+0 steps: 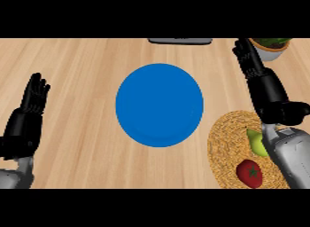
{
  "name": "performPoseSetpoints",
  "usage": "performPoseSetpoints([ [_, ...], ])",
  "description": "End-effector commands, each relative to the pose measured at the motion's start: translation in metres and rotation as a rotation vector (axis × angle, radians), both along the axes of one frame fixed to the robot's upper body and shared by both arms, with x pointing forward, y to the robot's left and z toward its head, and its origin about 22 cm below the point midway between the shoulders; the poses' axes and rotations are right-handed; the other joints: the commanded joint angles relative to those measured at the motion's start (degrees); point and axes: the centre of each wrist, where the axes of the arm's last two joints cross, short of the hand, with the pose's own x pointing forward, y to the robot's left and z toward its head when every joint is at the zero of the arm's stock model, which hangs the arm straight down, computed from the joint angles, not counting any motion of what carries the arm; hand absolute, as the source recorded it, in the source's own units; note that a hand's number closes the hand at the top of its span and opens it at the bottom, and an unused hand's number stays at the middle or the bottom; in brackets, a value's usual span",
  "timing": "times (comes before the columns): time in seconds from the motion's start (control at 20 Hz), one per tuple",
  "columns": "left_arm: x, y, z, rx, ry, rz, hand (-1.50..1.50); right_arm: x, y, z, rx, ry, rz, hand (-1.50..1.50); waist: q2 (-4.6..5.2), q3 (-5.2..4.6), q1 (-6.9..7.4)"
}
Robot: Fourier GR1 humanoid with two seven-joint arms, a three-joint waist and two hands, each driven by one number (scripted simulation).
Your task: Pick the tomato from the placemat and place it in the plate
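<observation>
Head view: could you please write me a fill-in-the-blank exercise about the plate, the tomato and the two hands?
1. The plate in the middle of the counter is ____ in colour.
2. The tomato lies on the woven placemat, to the ____ of the plate.
3. The left hand, fingers straight, holds ____.
4. The right hand is stretched out beyond the placemat, and its forearm partly hides a ____ fruit.

Missing words: blue; right; nothing; green.

Kitchen: wooden counter [72, 66], plate [159, 104], woven placemat [223, 146].
</observation>
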Motion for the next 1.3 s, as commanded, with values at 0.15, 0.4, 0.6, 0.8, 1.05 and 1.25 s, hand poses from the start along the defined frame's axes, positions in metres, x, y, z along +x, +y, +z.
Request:
performPoseSetpoints([
  [0.15, 0.022, 0.009, 0.038, 0.062, -0.025, -0.11, 0.0, 0.019, 0.042, -0.033, 0.01, 0.056, -0.154, 1.5, 0.33, 0.62, -0.88],
  [0.4, 0.017, -0.001, 0.042, 0.074, -0.007, -0.161, 0.0, -0.01, -0.053, -0.121, -0.629, 0.326, -0.492, 1.5, 0.91, -0.36, -2.36],
  [0.6, 0.026, 0.007, 0.055, 0.064, 0.03, -0.167, 0.0, -0.033, 0.051, -0.153, -0.176, 0.26, -0.753, -1.5, 0.19, 0.7, -2.15],
  [0.8, 0.021, -0.018, 0.052, 0.036, 0.039, -0.198, 0.0, -0.059, 0.084, -0.162, -0.075, 0.106, -0.856, -1.5, 0.01, 0.77, -1.23],
  [1.05, 0.027, -0.007, 0.068, 0.058, 0.053, -0.183, 0.0, -0.075, 0.077, -0.15, -0.12, -0.028, -0.897, -1.5, -0.16, 0.57, -1.84],
  [1.25, 0.027, 0.005, 0.062, 0.04, 0.061, -0.176, 0.0, -0.082, 0.038, -0.132, -0.286, 0.085, -0.901, -1.5, -0.59, 0.26, -3.14],
])
